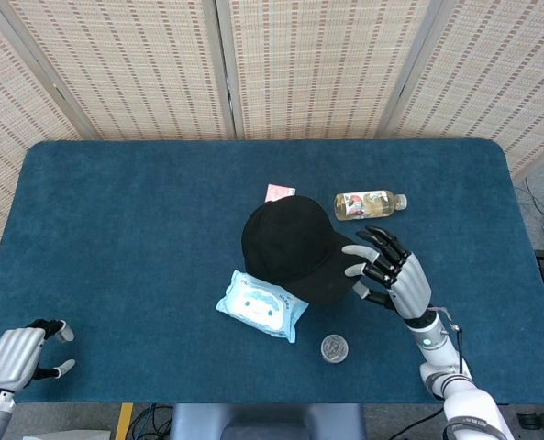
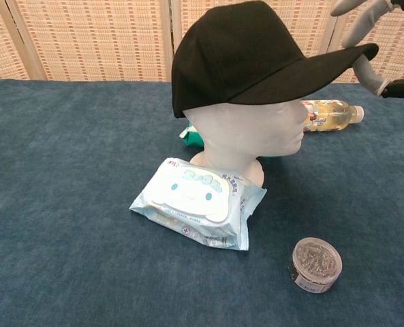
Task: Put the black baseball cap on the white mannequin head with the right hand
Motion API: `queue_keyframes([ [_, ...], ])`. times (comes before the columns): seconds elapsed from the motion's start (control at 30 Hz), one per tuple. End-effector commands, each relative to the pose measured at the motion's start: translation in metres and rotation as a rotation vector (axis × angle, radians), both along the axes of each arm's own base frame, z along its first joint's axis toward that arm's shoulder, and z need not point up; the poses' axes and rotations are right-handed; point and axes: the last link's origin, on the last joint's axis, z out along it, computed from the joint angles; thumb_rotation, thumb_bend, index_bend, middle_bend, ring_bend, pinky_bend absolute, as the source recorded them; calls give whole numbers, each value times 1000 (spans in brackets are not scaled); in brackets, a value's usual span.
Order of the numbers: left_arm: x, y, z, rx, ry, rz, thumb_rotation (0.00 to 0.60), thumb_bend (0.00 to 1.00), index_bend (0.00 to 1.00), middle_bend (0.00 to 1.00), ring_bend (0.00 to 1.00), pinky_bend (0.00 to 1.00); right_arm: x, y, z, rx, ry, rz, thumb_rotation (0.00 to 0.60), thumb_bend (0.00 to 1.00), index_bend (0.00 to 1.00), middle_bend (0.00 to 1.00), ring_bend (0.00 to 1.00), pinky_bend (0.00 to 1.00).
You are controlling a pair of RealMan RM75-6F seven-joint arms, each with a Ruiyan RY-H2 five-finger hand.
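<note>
The black baseball cap [image 1: 285,243] [image 2: 236,48] sits on the white mannequin head [image 2: 249,133] at the table's middle, its brim pointing right. From above, the cap hides the head. My right hand [image 1: 393,272] holds the brim's right edge with its fingers [image 2: 366,69] above and thumb below the brim tip. My left hand [image 1: 13,356] rests off the near left corner of the table and holds nothing.
A pack of wet wipes [image 1: 262,305] [image 2: 198,201] lies in front of the head. A small round tin [image 1: 334,348] [image 2: 315,264] stands near the front edge. A drink bottle [image 1: 370,203] lies behind my right hand, and a pink card [image 1: 279,192] lies behind the cap.
</note>
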Motion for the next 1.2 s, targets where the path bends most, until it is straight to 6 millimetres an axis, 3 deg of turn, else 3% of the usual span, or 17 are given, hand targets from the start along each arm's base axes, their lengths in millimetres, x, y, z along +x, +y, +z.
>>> queue_keyframes([
  [0.03,0,0,0,0,0,1,600,130,498,512,398,678,-2,1,-2,10,15,-11,600,460,752,342,182,163],
  [0.47,0,0,0,1,-2,1,600,130,498,512,398,678,-12,7,-13,61,62,-54,600,459,657,325,161,145],
  [0.97,0,-1,-1,-4,2,-4,600,130,498,512,398,678,-18,16,-9,65,54,-41,600,459,628,324,160,143],
  [1.2,0,-1,-2,-6,3,-5,600,130,498,512,398,678,-23,18,-11,77,71,-62,600,459,557,322,157,143],
])
